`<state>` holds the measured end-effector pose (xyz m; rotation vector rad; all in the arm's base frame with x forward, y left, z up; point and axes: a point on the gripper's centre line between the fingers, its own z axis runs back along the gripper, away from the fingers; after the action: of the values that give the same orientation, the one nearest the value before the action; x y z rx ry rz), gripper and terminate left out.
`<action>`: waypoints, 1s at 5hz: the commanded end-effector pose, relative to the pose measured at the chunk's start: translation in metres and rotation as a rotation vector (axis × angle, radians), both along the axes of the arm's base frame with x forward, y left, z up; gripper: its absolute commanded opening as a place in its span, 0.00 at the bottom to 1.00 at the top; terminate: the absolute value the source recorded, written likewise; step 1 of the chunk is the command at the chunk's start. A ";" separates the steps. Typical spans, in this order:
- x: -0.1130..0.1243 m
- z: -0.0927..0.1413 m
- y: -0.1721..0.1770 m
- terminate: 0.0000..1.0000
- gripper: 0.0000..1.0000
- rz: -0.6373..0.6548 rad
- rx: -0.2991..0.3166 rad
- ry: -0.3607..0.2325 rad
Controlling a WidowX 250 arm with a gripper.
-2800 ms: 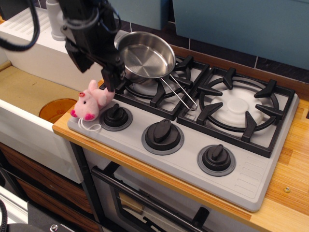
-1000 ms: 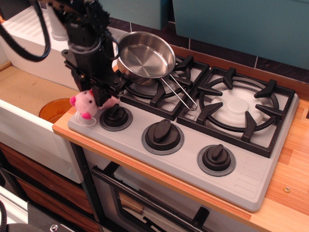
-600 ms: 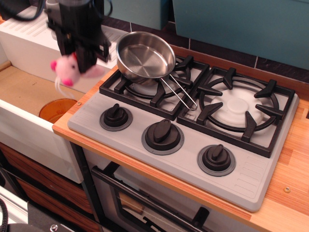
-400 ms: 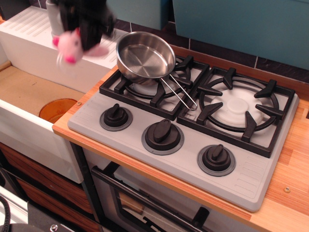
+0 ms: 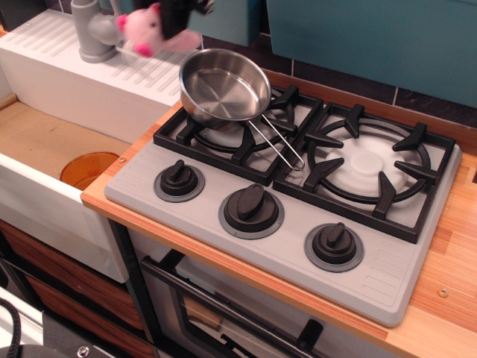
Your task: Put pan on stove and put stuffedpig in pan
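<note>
At the top edge we see the black gripper [image 5: 179,16] closed on the stuffedpig [image 5: 149,30], which hangs in the air above the white sink back, just left of the pan [image 5: 223,84]. The steel pan sits on the left burner grate of the grey stove [image 5: 186,216], its wire handle pointing toward the gap between the grates. We note a grey faucet [image 5: 93,33] beside the pig.

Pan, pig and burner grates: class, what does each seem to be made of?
Pan: polished steel, mirror-bright with reflections. Stuffedpig: soft pink plush, fuzzy outline. Burner grates: matte black, probably cast metal or plastic; the look leaves it open.
</note>
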<state>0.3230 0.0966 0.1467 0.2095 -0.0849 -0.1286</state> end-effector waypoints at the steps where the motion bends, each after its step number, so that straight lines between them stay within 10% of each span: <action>1: 0.041 0.006 -0.012 0.00 0.00 -0.028 -0.023 -0.064; 2: 0.047 -0.001 -0.016 0.00 0.00 -0.051 -0.028 -0.079; 3: 0.049 -0.002 -0.016 0.00 1.00 -0.056 -0.035 -0.089; 5: 0.046 -0.002 -0.017 0.00 1.00 -0.053 -0.049 -0.085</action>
<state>0.3617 0.0818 0.1300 0.1517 -0.1331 -0.1745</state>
